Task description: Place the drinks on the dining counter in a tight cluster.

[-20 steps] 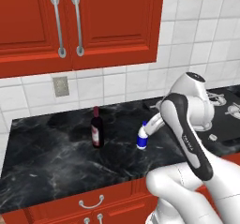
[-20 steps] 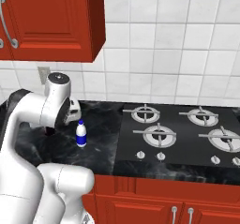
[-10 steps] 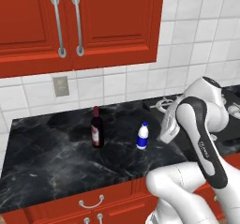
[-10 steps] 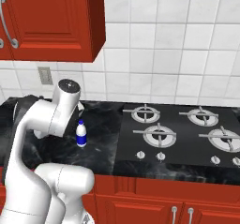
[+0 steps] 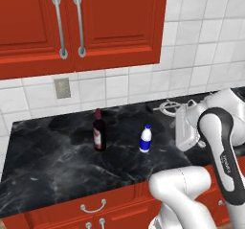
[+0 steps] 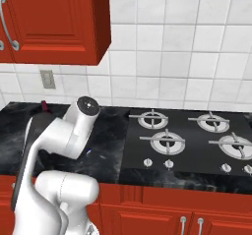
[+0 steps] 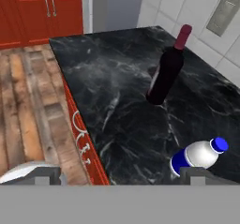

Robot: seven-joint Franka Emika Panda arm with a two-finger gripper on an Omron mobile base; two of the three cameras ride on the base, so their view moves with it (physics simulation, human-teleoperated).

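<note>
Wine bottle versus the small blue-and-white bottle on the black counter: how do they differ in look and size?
The wine bottle is taller and dark, with a red top and pale label; the small blue-and-white bottle is shorter and squat, with a white body above a blue base. The wine bottle has a long narrow neck; the small one has a stubby cap. Both stand upright, apart, on the black counter.

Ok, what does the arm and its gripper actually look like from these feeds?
The arm is glossy white with rounded links, a dark band with small lettering along one link, and a dark round cap on a joint in the right base view. The gripper shows as two small dark grey finger tips. No cables visible.
</note>
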